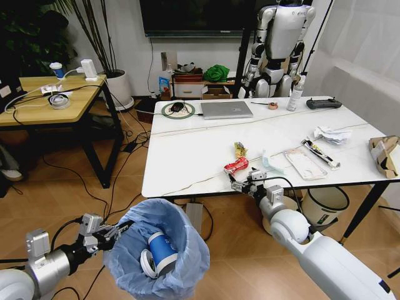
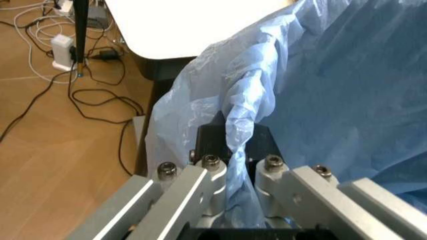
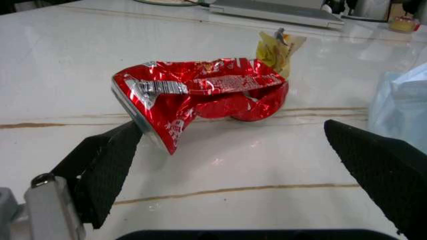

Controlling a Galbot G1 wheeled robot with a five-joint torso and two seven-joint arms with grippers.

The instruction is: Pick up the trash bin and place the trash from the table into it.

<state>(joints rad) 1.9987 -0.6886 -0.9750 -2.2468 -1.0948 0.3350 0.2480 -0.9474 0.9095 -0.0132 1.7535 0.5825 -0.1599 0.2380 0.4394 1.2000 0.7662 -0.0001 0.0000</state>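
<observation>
The trash bin (image 1: 159, 250), lined with a crinkled light-blue bag (image 2: 333, 75), hangs low in front of the table (image 1: 187, 169). My left gripper (image 1: 115, 232) (image 2: 237, 150) is shut on its bagged rim. A blue-banded cup (image 1: 164, 250) and a white lid (image 1: 148, 264) lie inside the bin. At the table's front edge my right gripper (image 1: 240, 181) (image 3: 240, 170) is open just short of a crumpled red can (image 1: 236, 165) (image 3: 200, 97). Behind that can lies a yellow wrapper (image 1: 240, 149) (image 3: 280, 47), with a pale-blue mask (image 1: 270, 164) (image 3: 400, 105) beside it. Crumpled paper (image 1: 332, 134) and a torn cardboard box (image 1: 384, 155) lie at the right.
A grey laptop (image 1: 226, 109), a spray bottle (image 1: 295, 94) and a black controller (image 1: 324, 103) stand along the table's far side. A cream bin (image 1: 324, 205) sits under the table. A light-wood table (image 1: 50, 100) stands at the left, and cables trail over the floor.
</observation>
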